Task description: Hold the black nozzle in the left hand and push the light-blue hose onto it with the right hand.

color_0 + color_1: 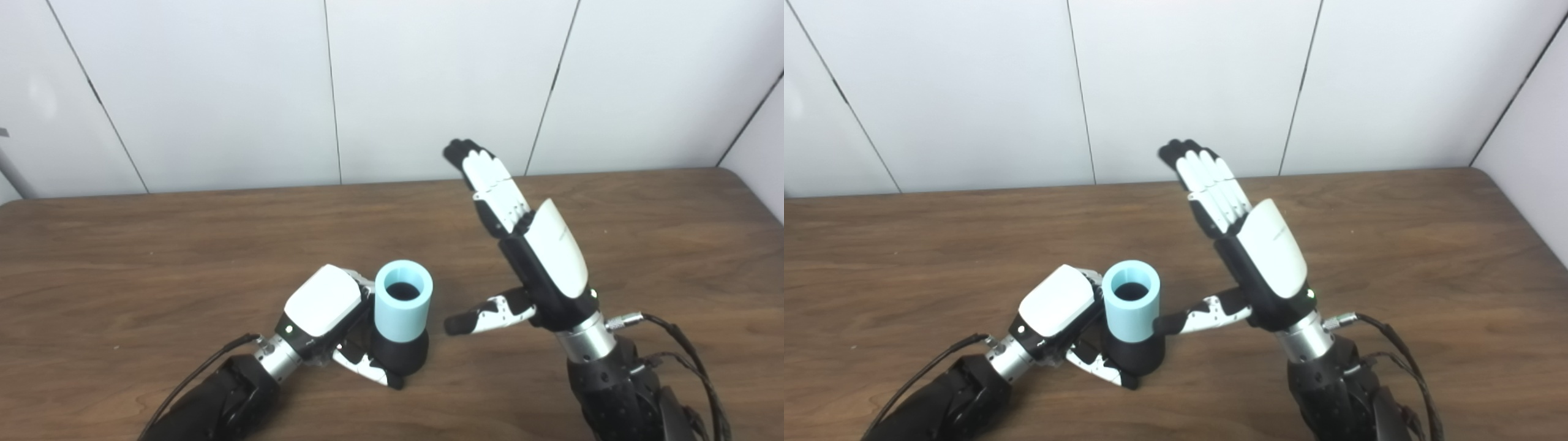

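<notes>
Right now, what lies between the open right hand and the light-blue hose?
Nothing: in the left eye view only bare wooden table separates the right hand from the light-blue hose.

Bright even light, soft shadows, sharp

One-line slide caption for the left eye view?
Left hand grips black nozzle with light-blue hose seated; right hand open beside it.

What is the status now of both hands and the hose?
Left hand shut on black plastic nozzle. Right hand open, off the parts. Light-blue cylindrical hose seated upright on nozzle. Nothing in the way.
</notes>
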`<control>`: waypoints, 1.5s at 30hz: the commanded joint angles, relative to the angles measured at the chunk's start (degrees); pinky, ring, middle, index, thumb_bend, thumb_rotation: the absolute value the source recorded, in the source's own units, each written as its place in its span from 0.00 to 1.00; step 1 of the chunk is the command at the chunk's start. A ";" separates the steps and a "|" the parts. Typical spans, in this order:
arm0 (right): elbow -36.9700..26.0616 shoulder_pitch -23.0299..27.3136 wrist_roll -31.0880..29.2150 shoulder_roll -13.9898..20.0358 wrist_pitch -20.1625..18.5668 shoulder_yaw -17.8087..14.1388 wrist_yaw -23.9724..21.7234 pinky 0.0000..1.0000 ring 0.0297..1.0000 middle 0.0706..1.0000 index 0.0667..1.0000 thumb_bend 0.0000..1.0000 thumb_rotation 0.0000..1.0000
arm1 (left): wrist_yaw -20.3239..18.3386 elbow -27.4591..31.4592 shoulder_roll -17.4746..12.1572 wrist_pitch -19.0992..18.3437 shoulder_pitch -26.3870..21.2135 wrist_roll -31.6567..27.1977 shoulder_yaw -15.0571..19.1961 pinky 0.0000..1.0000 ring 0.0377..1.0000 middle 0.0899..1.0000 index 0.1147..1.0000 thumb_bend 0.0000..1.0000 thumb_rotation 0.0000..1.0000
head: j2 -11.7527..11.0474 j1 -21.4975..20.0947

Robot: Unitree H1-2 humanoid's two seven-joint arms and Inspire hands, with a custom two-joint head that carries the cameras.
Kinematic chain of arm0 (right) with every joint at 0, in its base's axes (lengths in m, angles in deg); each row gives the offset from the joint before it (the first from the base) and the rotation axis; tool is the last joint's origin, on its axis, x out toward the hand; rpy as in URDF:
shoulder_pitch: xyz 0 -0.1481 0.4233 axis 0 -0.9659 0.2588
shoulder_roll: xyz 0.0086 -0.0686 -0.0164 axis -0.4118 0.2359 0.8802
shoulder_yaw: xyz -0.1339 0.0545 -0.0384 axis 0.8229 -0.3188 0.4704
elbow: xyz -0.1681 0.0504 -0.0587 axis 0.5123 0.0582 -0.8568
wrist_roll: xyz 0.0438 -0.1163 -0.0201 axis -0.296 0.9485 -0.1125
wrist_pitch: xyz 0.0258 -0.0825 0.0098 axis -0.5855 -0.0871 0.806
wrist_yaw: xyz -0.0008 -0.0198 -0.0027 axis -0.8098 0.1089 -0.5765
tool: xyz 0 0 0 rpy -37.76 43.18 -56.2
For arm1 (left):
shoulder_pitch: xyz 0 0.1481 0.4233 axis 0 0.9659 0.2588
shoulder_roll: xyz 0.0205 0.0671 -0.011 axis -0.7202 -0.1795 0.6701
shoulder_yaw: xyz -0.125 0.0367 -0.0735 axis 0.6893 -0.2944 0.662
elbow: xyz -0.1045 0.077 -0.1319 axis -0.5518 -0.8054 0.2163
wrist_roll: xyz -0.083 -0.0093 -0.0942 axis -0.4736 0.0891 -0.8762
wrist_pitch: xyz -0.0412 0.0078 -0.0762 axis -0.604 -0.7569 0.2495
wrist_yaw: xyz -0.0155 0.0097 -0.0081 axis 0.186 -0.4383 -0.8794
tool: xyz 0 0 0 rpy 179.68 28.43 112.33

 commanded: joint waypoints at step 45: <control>10.35 -9.84 -24.29 -5.44 -10.66 -6.40 -2.02 0.65 0.74 0.75 0.73 0.25 0.41 | -11.73 -2.00 -0.64 -3.60 4.71 -3.18 3.39 0.96 0.87 0.85 0.89 1.00 0.51 | 0.19 0.11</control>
